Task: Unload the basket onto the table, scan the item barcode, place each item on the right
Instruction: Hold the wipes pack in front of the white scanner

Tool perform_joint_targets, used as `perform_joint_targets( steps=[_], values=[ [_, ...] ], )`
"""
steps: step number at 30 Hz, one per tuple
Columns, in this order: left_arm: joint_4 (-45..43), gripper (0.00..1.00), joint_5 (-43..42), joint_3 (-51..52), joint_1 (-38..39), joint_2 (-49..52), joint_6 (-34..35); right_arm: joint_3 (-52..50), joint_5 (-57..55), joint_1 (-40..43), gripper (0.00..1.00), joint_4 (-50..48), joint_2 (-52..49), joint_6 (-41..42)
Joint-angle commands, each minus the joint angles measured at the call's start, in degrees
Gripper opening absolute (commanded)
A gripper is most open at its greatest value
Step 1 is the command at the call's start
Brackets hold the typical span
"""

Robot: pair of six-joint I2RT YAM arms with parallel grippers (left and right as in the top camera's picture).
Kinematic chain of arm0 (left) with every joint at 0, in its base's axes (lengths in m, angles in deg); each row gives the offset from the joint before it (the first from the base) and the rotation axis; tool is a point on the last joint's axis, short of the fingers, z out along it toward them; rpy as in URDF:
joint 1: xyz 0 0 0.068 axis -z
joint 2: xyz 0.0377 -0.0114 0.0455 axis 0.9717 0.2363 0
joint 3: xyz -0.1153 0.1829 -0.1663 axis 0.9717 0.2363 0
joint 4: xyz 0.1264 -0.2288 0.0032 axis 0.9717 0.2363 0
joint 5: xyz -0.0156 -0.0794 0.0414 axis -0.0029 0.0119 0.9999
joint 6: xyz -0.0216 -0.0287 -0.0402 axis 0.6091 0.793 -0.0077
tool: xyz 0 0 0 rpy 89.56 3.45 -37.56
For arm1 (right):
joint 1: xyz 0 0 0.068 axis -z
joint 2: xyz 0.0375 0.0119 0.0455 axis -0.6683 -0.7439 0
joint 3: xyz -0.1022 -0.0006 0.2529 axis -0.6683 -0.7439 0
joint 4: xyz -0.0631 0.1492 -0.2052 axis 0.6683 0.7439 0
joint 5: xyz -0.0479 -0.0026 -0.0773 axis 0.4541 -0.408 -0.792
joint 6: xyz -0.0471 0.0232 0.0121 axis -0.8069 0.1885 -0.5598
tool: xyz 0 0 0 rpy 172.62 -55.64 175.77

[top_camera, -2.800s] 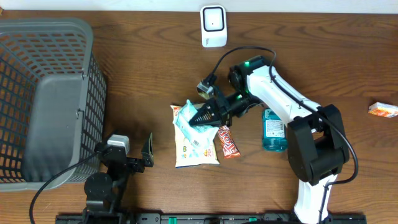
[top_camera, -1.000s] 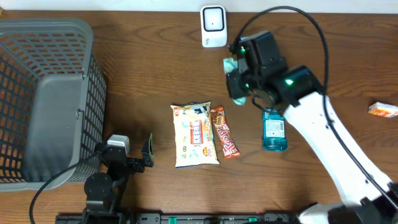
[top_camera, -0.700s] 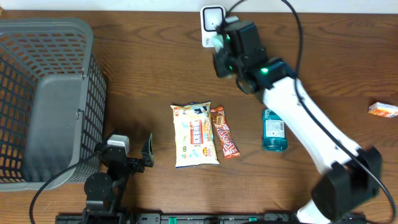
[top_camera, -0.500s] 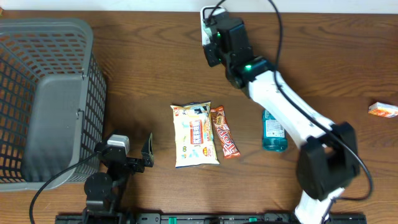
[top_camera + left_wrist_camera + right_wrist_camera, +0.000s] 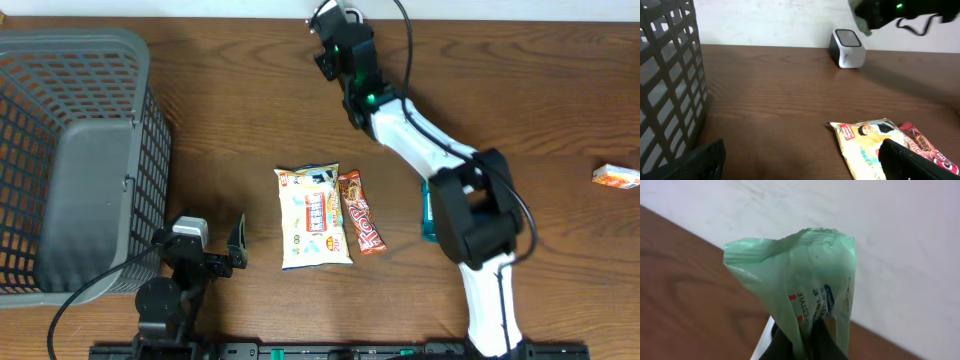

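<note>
Right now your right gripper (image 5: 806,336) is clamped tight on the lower end of the green packet (image 5: 802,275), holding it in the air at the far edge of the table (image 5: 230,120), right by the scanner (image 5: 847,47). Your left gripper (image 5: 800,152) sits with its jaws fully apart and nothing between them, near the basket (image 5: 90,150). A snack bag (image 5: 315,218) and candy bar (image 5: 361,212) lie side by side mid-table.

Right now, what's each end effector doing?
Left end effector: open, holding nothing.
Right end effector: closed on the green packet.
</note>
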Motion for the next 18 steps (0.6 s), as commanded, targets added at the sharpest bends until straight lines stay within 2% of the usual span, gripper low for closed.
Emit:
perform_joint_targets(
  steps=[1, 7, 15, 18],
  values=[
    [1.4, 0.98, 0.1, 0.9, -0.2, -0.3, -0.8, 7.7, -1.2, 0.7, 0.01, -0.6, -4.7, -3.6],
    [1.4, 0.98, 0.1, 0.9, -0.2, -0.3, -0.8, 17.1, -1.5, 0.8, 0.01, -0.1, -12.1, -5.5],
    [1.4, 0.98, 0.1, 0.9, -0.2, -0.3, -0.8, 17.7, -5.8, 0.4, 0.01, 2.3, -14.8, -13.3],
    [1.4, 0.98, 0.1, 0.9, -0.2, -0.3, -0.8, 17.7, -5.9, 0.4, 0.01, 3.5, -15.0, -13.3]
  ],
)
